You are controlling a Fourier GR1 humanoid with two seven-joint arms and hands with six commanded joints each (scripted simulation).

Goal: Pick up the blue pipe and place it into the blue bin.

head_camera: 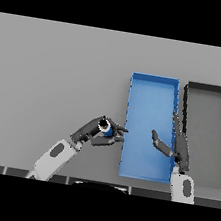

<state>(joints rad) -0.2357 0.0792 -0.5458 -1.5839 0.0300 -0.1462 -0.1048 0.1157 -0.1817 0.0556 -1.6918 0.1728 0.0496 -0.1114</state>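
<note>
Head view: a grey table (52,73) fills the scene. The blue bin (155,81), a long open tray, lies at about three o'clock from the middle of the table, its long side running from near to far. Just beside it, farther toward three o'clock, lies a black bin (210,88) of much the same shape, with a grey floor.

The left arm comes in from about seven o'clock. Its left hand (90,131) is curled round the blue pipe (105,127), a short tube whose pale open end faces up and toward the robot. The pipe sits between the thumb and the fingers, lifted clear of the table as far as can be told, at nine o'clock of the blue bin and just outside its near left wall. The fingertips reach to that wall.

The right arm comes in from about five o'clock. The right hand (180,146) hangs over the right edge of the blue bin, fingers straight and close together, thumb pointing inward over the bin floor, holding nothing.
</note>
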